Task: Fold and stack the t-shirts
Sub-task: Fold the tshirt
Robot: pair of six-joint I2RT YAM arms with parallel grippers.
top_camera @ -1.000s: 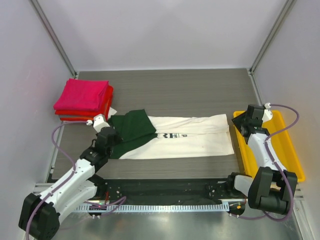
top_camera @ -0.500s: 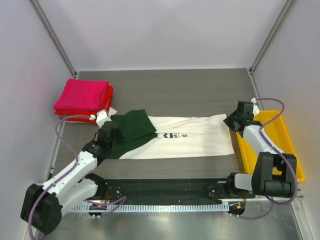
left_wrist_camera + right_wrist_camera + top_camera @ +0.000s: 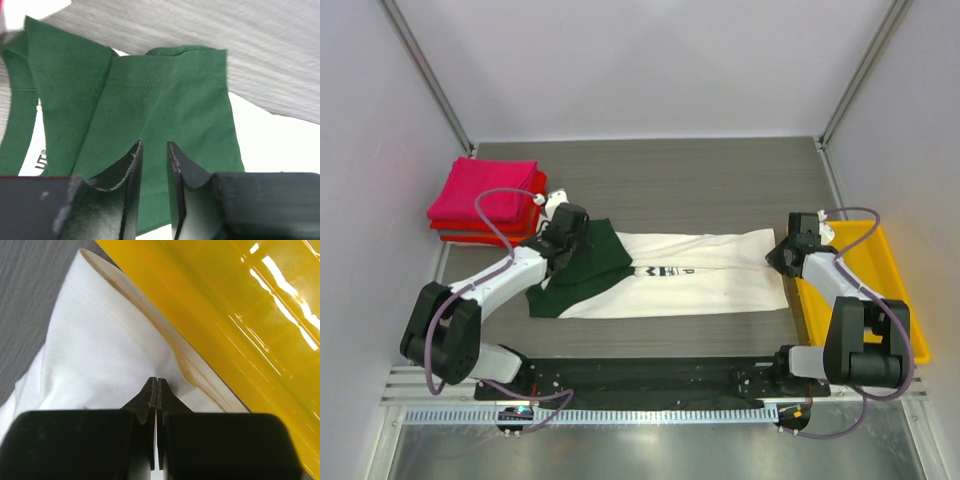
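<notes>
Flatly, the t-shirt [image 3: 710, 290] lies under left pincer [image 3: 152, 146] — hem at right pincer [image 3: 156, 380].

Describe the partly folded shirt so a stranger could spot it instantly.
On the grey table, look between the yellow tray at the right and the pink and red folded stack at the far left. The cream-white shirt lies there with its sides folded in, the only one with a dark green end and dark lettering.
</notes>
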